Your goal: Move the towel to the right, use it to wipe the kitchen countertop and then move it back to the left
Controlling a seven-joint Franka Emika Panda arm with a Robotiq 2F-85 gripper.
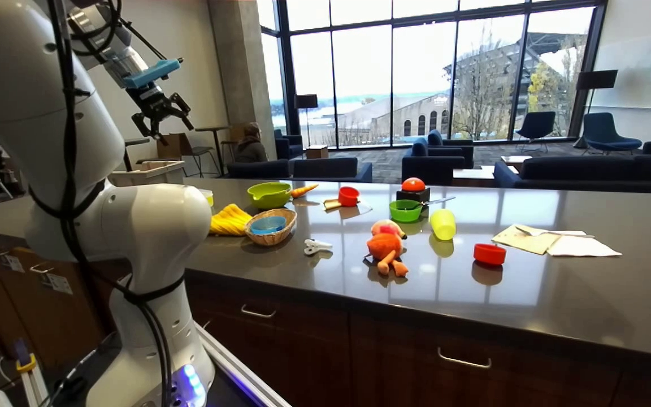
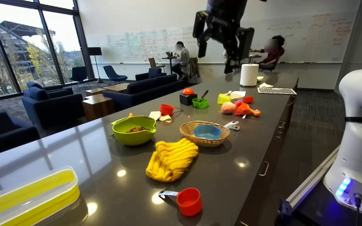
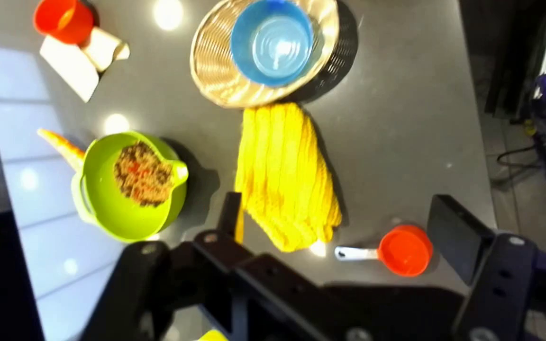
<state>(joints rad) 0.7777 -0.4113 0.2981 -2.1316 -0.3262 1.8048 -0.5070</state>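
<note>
Hanging in the air well above the bench, the tool has its fingers spread wide apart, gripping nothing and touching nothing. The yellow towel, a ribbed knit, lies below on the bench, out of contact with it. Seen from the wrist, the towel shows past the fingers, and one fingertip overlaps its edge (a matter of viewing angle, since in both exterior views the tool is high up). The towel's far end, at the top of the wrist view, comes right up to a wicker basket with a blue bowl inside; whether towel and basket touch, I cannot tell. To one side stands a green bowl with crumbly brown contents, a carrot beside it. Near the towel's opposite end rests a red measuring cup, its handle end close to the knit.
</note>
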